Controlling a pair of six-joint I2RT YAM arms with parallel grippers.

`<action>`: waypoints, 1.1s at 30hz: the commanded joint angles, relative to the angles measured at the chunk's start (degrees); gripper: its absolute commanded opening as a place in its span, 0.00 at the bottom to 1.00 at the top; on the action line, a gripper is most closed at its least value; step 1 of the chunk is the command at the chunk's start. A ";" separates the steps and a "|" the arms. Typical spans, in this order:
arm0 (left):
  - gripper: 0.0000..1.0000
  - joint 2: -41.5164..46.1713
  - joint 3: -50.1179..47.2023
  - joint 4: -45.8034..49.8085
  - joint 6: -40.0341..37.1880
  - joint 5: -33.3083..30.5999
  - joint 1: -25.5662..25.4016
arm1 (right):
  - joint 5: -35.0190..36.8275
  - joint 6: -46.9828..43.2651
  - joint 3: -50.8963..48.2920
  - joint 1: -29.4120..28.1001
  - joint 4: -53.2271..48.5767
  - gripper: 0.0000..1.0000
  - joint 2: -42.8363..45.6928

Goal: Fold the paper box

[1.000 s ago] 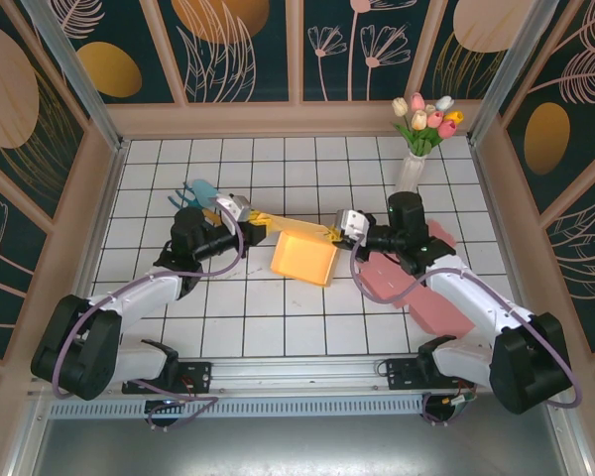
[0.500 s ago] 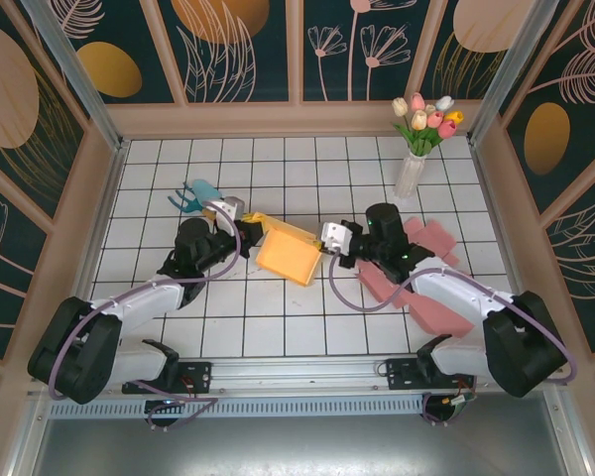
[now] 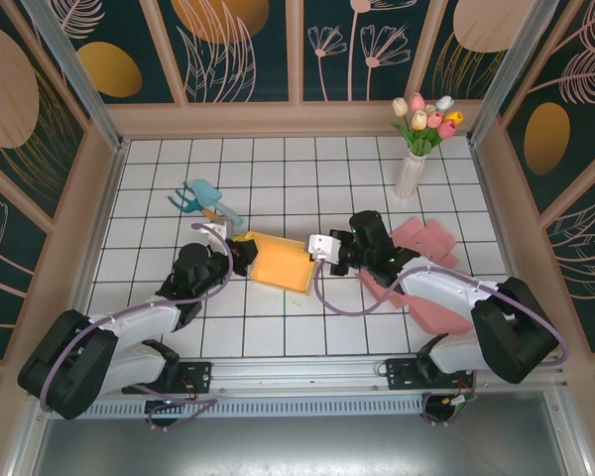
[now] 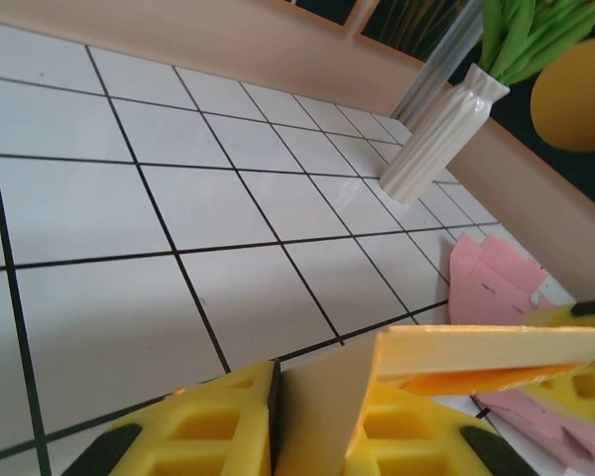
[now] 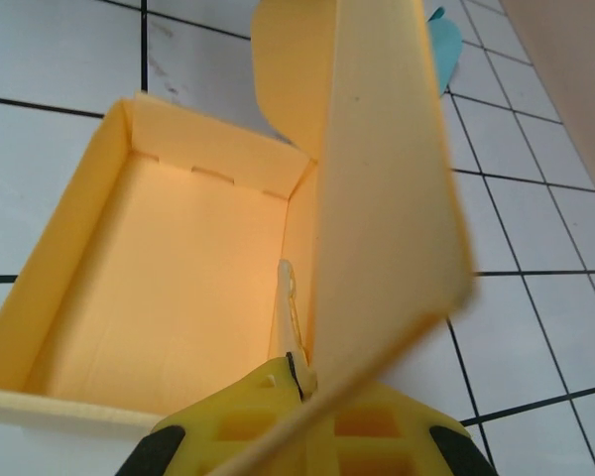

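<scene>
Holds the paper box (image 3: 278,266) at the middle of the tabletop (image 3: 278,164), between the two arms. Pinches a flap at its left edge with the left hand (image 3: 241,254), pads closed on the card in the left wrist view. Pinches the tall upright panel on the opposite side with the right hand (image 3: 319,248), likewise shut on thin card. Looks roughly halfway: tray already formed, with low walls standing around a flat floor in the right wrist view. Left to do, by the look of it: bringing the raised panel down over the tray, tucking the loose flaps, letting go. Cannot tell whether the base rests on the tiles or hangs just above them. Leaves the pink flat blanks (image 3: 431,238) to the right, the vase of tulips (image 3: 413,169) beyond them and a blue item (image 3: 200,194) at far left untouched.
</scene>
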State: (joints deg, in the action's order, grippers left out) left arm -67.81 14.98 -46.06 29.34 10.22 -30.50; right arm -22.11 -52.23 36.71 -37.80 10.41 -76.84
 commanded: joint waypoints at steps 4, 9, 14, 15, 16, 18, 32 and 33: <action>0.31 3.76 1.19 0.33 6.91 -0.60 -2.28 | 2.07 0.91 -0.02 -0.96 0.67 0.00 -0.68; 0.40 3.80 2.01 13.34 3.06 -11.36 -2.28 | 1.99 1.32 -0.34 -0.55 0.70 0.00 0.55; 0.47 2.65 1.63 15.53 -0.74 -14.54 -2.33 | 1.84 1.29 -0.27 -0.26 -0.46 0.00 0.64; 0.49 2.89 1.54 15.64 -2.21 -14.82 -2.25 | 1.74 1.28 -0.32 -0.17 -0.61 0.00 0.68; 0.50 3.24 1.18 15.51 -4.47 -14.62 -2.25 | 1.55 1.17 -0.26 -0.03 -0.95 0.00 0.62; 0.51 3.89 0.17 13.73 -9.75 -13.19 -2.25 | 0.57 0.91 0.17 0.39 -1.89 0.00 0.51; 0.53 -8.36 4.53 3.28 -23.11 -4.45 -1.22 | -4.69 1.43 1.87 2.64 -5.31 0.00 0.20; 0.52 -8.85 4.62 2.57 -23.31 -4.46 -1.06 | -4.78 1.40 1.88 2.77 -5.36 0.00 0.20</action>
State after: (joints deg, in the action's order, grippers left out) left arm -75.29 18.13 -38.81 9.08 3.03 -32.14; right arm -24.32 -51.72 37.28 -35.53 7.03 -77.52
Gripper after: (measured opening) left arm 0.525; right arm 0.067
